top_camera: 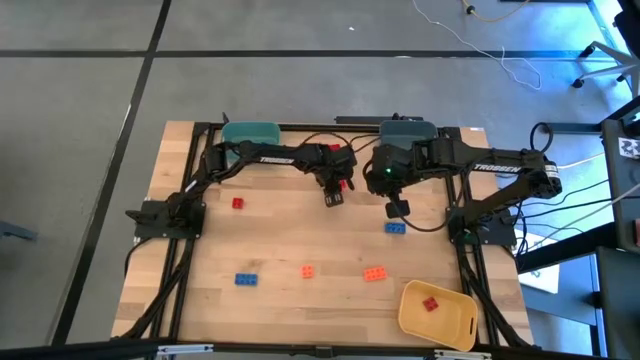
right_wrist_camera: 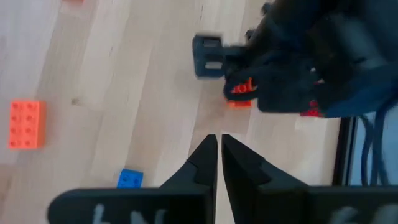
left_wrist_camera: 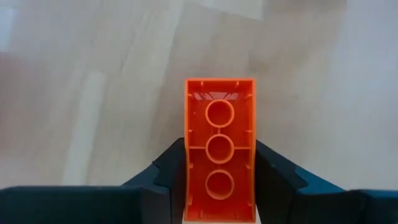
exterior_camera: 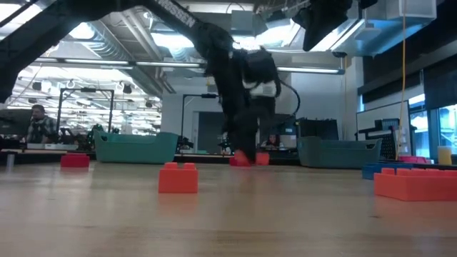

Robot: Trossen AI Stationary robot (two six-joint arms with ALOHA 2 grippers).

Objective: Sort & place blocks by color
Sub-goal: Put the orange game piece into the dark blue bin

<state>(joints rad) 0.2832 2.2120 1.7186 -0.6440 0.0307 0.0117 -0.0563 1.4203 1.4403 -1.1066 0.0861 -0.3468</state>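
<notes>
Between left end effector (left_wrist_camera: 219, 186) fingers, oblong orange block (left_wrist_camera: 220, 155), hollow underside showing

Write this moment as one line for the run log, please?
left claw: shut on orange block, mid-table | right claw: shut, empty, above table | yellow bin: one red block

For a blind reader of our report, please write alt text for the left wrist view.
An oblong orange block sits clamped between the left gripper's two dark fingers, its hollow underside with three round tubes facing the camera. Behind it lies a blurred wooden table.
</notes>
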